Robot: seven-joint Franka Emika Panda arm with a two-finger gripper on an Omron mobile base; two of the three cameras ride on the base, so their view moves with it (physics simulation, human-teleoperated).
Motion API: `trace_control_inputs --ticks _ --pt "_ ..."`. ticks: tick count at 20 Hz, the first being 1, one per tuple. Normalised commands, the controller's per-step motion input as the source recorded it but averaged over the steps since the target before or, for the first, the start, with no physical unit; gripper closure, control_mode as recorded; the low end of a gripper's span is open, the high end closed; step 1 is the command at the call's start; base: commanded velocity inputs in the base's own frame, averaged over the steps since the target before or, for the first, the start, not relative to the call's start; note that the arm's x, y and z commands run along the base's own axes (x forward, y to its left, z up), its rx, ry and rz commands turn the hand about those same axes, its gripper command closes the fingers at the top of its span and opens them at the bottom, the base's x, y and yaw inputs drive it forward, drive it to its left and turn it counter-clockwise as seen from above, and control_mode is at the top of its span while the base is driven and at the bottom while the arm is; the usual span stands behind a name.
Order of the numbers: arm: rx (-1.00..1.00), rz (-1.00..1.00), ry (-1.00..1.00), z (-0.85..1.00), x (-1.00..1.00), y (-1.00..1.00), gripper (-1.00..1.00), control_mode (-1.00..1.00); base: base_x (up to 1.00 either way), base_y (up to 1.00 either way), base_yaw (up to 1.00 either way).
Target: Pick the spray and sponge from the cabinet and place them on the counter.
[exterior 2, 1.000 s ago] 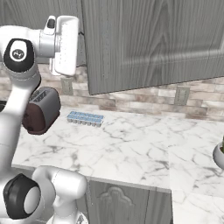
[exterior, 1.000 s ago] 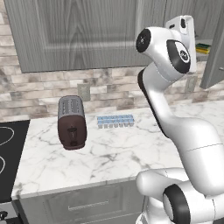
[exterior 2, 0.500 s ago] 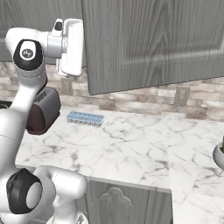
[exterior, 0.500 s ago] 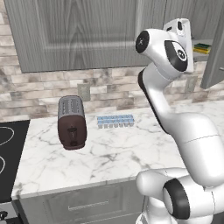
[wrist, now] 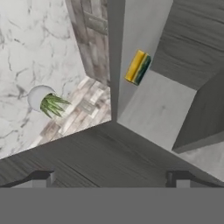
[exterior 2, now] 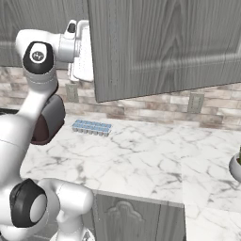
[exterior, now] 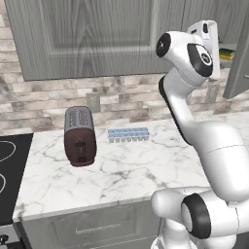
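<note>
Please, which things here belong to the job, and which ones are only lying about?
For the job: sponge on the shelf of the cabinet; counter; open end effector.

Just lying about: toaster; ice-cube tray; potted plant; stovetop.

White glossy arm [exterior: 204, 141] w/ rounded segments, dark grey/black joint caps; boxy white hand [exterior: 208, 34]; two small dark finger tips [wrist: 41, 178] showing, grey-faced.

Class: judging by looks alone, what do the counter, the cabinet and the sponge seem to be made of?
Counter: likely polished marble, white with grey veins.
Cabinet: apparently wood or wood-look laminate, matte grey with visible grain.
Sponge: probably foam, yellow with a dark green scrub layer.
</note>
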Motion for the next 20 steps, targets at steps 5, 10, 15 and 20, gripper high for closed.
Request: trace_control_inputs --ticks 5,10,15,20 --pt "0.0 -0.12 0.01 0.0 0.0 -0.09 -1.0 -1.0 0.0 0.0 0.0" --pt "0.0 -0.14 0.0 0.0 -0.03 -0.25 -1.0 -1.0 0.0 0.0 0.0" --pt "0.0 -0.15 0.0 0.0 -0.17 -0.31 -1.0 -1.0 0.0 0.0 0.0" --pt "0.0 -0.13 0.0 0.0 -0.3 -0.3 -1.0 -1.0 0.0 0.0 0.0"
